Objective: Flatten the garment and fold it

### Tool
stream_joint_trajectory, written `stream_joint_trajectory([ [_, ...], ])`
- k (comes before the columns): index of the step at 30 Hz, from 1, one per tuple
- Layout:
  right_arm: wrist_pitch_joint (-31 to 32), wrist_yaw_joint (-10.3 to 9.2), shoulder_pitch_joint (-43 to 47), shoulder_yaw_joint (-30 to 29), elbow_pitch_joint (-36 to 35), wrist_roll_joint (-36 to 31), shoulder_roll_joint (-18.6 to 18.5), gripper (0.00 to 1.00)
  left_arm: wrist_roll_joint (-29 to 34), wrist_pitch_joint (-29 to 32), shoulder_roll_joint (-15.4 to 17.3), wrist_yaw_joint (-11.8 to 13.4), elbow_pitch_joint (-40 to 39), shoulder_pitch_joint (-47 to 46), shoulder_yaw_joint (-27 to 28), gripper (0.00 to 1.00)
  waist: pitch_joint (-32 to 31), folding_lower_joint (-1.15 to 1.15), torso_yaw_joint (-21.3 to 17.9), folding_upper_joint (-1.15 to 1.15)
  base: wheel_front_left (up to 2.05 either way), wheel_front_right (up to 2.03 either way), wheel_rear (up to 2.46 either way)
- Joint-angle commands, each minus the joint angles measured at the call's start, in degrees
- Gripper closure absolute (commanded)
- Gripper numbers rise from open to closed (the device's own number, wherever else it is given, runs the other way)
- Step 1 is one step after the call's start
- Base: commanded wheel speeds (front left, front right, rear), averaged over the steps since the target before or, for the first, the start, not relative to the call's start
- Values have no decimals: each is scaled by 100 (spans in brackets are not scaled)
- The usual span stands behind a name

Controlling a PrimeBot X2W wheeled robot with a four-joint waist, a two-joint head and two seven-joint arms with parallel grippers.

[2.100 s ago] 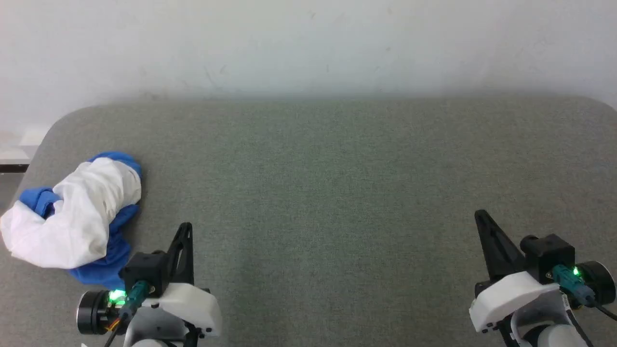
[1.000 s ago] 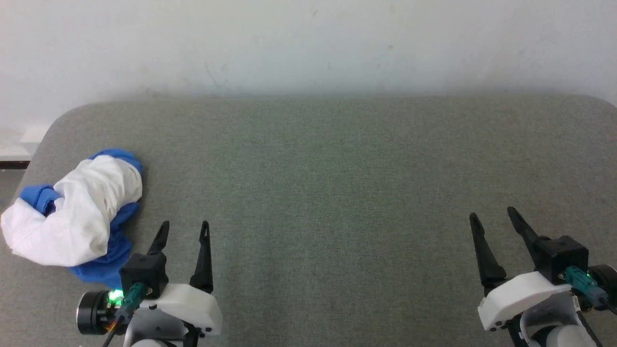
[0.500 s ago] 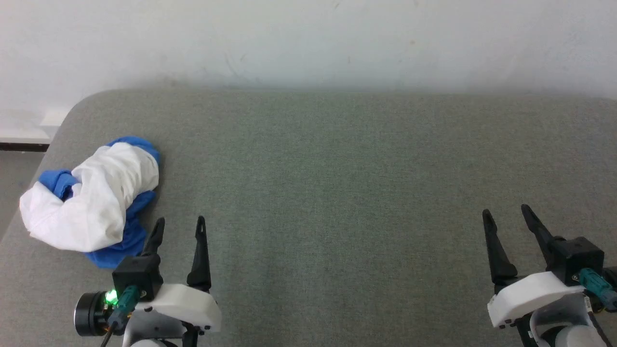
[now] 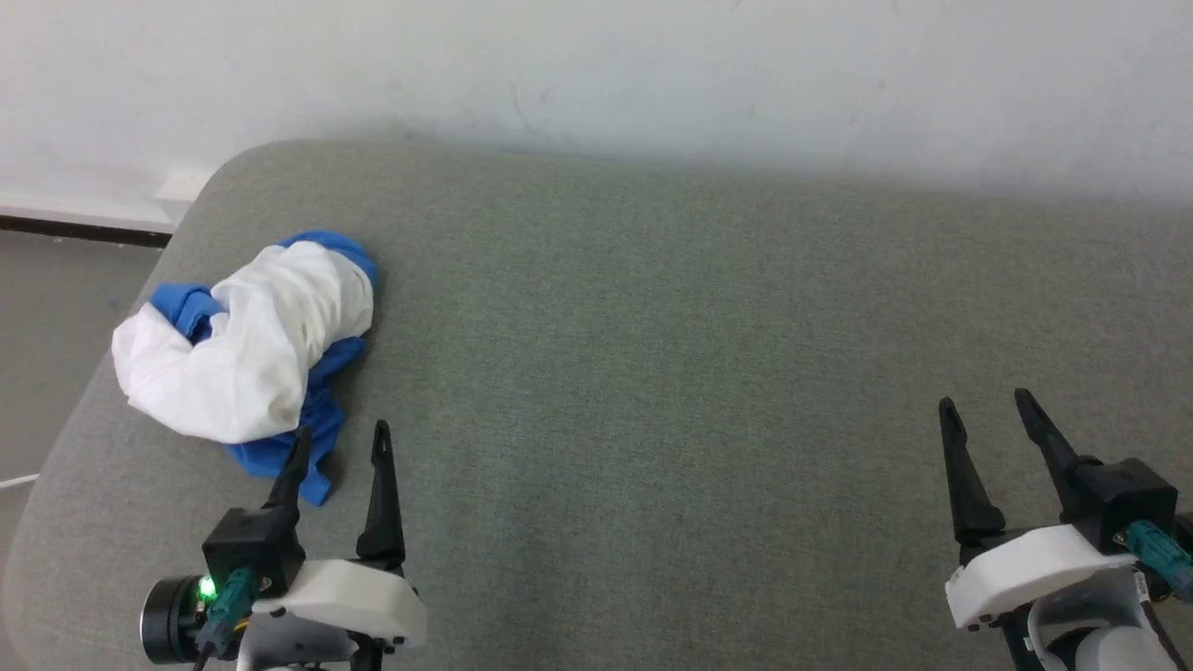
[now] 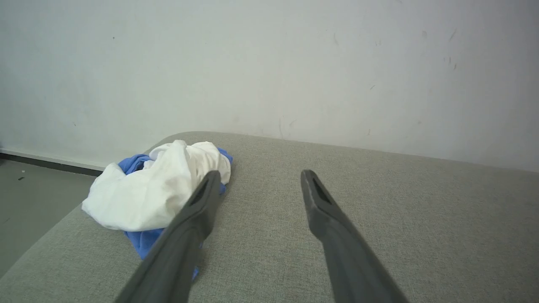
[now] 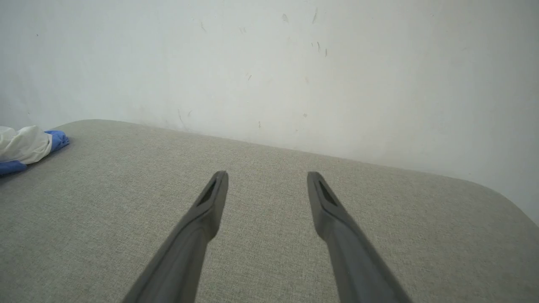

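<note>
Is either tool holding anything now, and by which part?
Nothing is held. The left tool is open near the crumpled garment; the right tool is open above the grey surface.

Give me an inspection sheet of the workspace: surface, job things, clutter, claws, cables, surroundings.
Surface: grey fabric pad with rounded corners.
Job's things: shirt, white and blue, crumpled in a heap near the pad's far left corner; not yet flattened.
Clutter: nothing seen.
Claws: left claw open, one finger by the shirt's near edge, contact unclear; right claw open, far from the shirt.
Cables: teal plug at the left wrist; thin white line on the floor, perhaps a cable.
Surroundings: scuffed white wall; dark baseboard at left.
</note>
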Motion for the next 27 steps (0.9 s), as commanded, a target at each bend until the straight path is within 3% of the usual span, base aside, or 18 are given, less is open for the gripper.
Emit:
stream_joint_trajectory([
  [1,-66,-4,-77,22,23,-38,11,0,-61,-64,-11,56,-56,78,-10,0,32,0,157,0,0,0,0],
  [27,-207,-7,-190,362,196,-146,17,0,-389,-376,-17,302,-212,338,-180,0,106,0,1305,0,0,0,0],
])
